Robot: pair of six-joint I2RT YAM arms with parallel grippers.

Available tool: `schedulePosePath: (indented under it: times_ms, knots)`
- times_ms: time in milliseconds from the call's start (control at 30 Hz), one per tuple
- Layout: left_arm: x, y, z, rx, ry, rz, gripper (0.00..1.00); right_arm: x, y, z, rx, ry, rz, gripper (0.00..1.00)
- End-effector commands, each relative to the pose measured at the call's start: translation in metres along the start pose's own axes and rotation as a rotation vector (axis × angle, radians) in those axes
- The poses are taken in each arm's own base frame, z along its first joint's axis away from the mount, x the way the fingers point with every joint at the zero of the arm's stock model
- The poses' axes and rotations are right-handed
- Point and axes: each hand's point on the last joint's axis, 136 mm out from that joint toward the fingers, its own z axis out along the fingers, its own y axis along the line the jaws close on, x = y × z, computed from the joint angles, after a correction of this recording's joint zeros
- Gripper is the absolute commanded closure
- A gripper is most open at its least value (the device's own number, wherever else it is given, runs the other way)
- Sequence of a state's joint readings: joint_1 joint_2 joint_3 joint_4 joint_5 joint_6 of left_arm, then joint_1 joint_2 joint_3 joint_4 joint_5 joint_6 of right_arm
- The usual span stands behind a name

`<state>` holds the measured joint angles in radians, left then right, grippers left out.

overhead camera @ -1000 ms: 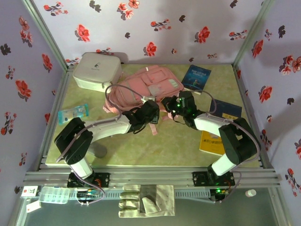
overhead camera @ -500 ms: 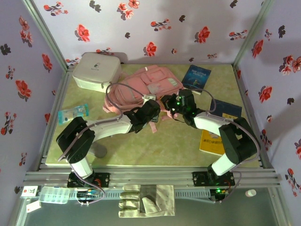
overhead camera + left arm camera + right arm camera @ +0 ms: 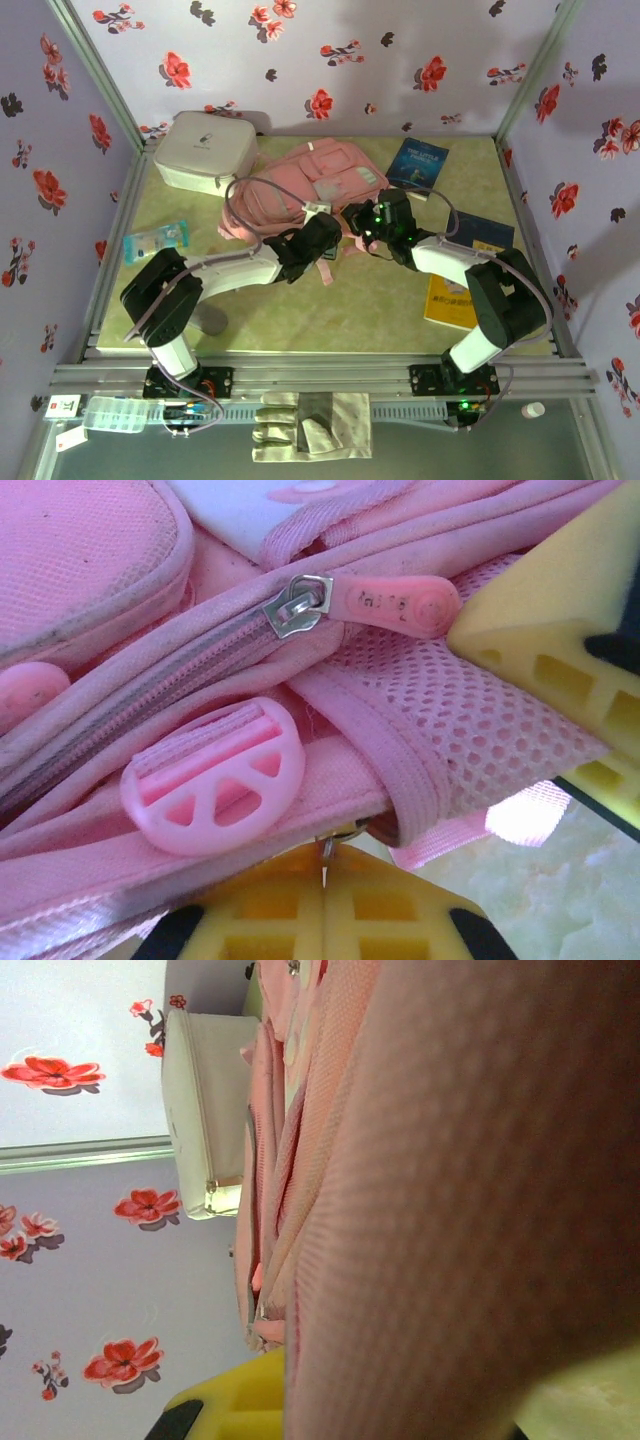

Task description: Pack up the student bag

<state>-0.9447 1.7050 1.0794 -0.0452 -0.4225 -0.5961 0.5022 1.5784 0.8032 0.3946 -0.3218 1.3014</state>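
I'm holding both arms at the near edge of the student bag [image 3: 300, 190], which is lying flat at the back-middle of the table [image 3: 380, 320], just beside the white-grey case [image 3: 205, 150].

The left gripper [image 3: 325, 232] is pressing its yellow pads [image 3: 250, 920] together. In the left wrist view a thin sliver of metal is running down into the seam between them, so I'm reading that as a pinch on a small metal zip tab [image 3: 325, 848]. It sits just below the half-round pink buckle [image 3: 213, 777]. The long pink zip puller [image 3: 395, 602] above is lying untouched.

The right gripper [image 3: 358, 222] is clamped too. Its wrist view has pink weave pressed right up against the lens, and it seems to be gripping a fold of the bag's edge. My guess is it's bracing the fabric so the zip can run when the left arm pulls.

Compared with a second ago, the left jaws were standing partly apart and are now fully closed. That wrist has also nudged in toward the bag. The bag, the case and the blue book [image 3: 418, 165] are sitting where they were, and the right grip hasn't changed.
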Motion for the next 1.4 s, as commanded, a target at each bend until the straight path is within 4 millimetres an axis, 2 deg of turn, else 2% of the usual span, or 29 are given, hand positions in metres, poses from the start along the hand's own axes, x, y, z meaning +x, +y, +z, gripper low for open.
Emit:
schedulePosePath:
  times_ms: [0,167,333,433,533,600,767,1033,1233,1367]
  knots:
    - [-0.01,0.008,-0.02,-0.015,-0.012,-0.047,1.0,0.001,0.032,-0.004,-0.055,-0.006,-0.088,0.99]
    - [0.007,0.012,-0.031,0.021,0.099,-0.053,1.0,-0.006,0.023,-0.003,-0.009,-0.026,-0.102,0.99]
    - [0.031,0.022,-0.033,0.019,0.203,-0.052,1.0,-0.011,0.018,0.0,0.001,-0.029,-0.089,0.99]
    - [0.035,0.009,-0.032,0.086,0.233,-0.04,1.0,-0.008,0.023,0.001,-0.017,-0.011,-0.082,0.99]
    - [0.03,-0.013,-0.03,0.175,0.249,-0.039,0.86,-0.006,0.031,0.0,-0.047,0.008,-0.066,0.99]
    - [0.025,-0.02,-0.026,0.191,0.242,-0.045,0.78,-0.003,0.039,-0.001,-0.068,0.021,-0.058,0.99]
    - [0.01,-0.017,-0.015,0.131,0.186,-0.053,0.66,0.001,0.051,-0.005,-0.097,0.048,-0.039,0.98]
    - [-0.012,0.008,-0.007,-0.048,0.104,-0.087,0.66,0.005,0.058,-0.005,-0.115,0.076,-0.007,0.98]
    - [-0.019,0.007,0.0,-0.066,0.092,-0.09,0.67,0.005,0.07,-0.008,-0.151,0.079,0.005,0.98]
    - [-0.025,0.01,0.004,-0.098,0.067,-0.104,0.77,0.007,0.076,-0.009,-0.18,0.093,0.02,0.98]
